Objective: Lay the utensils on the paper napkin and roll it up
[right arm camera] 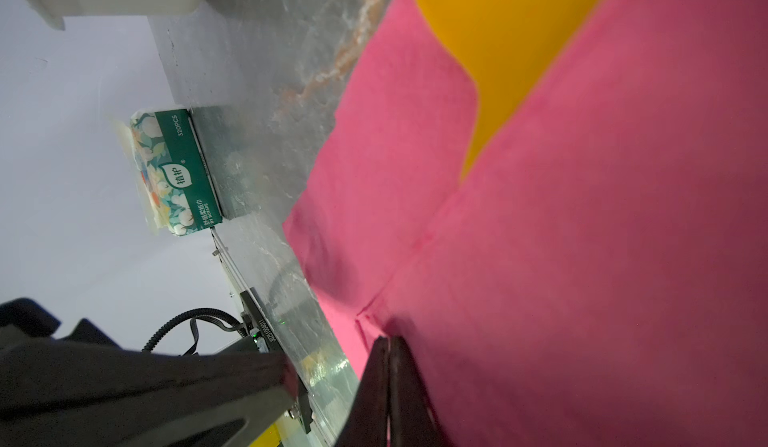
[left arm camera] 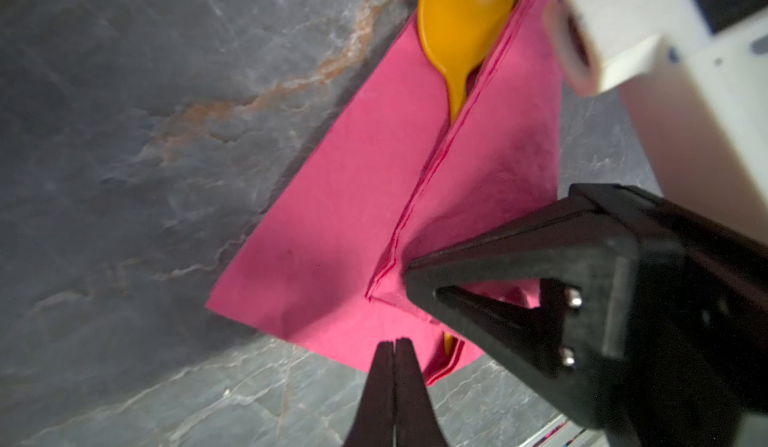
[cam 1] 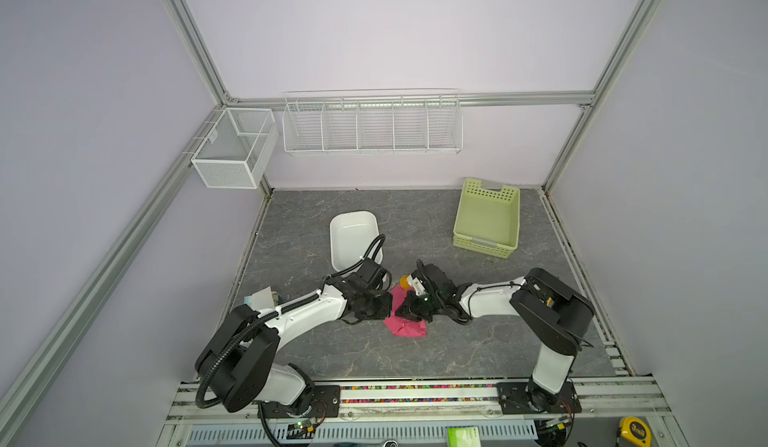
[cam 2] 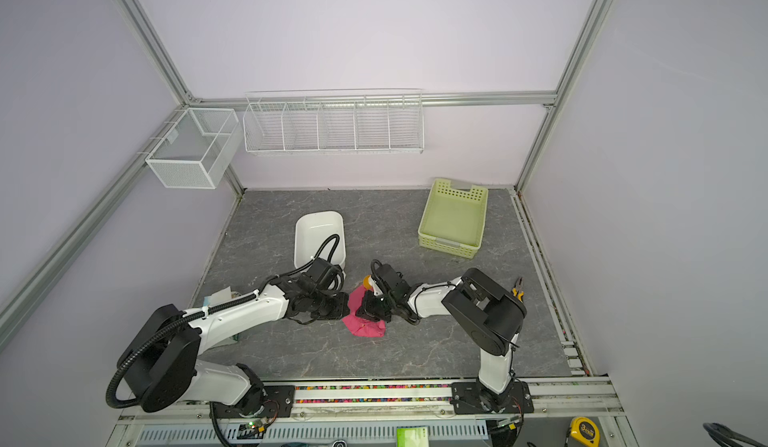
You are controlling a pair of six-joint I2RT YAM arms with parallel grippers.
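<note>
Lilac walls and an aluminium frame close in a grey, marble-like counter. A white tub and a green basket stand well apart from the work. Near the front middle, between the two arms, lies the paper napkin.

It is not flat. One side is folded over as a flap, and the left wrist view shows the flap's edge running along its length. The spoon lies under this flap. Its round bowl sticks out at the far end, toward the tub, and a small orange tip shows at the near end. I cannot make out the fork and the knife. I judge that the utensils are laid along one side so that the paper can be wound around them.

The left jaws are fully closed, with their tips at the napkin's near edge. They hold nothing that I can see, and I cannot tell whether they touch the paper.

The right jaws are also fully closed, and their tip rests on the near corner of the flap. Probably they press the flap down so that it does not spring open. I cannot tell whether a thin layer of paper is pinched between them.
</note>
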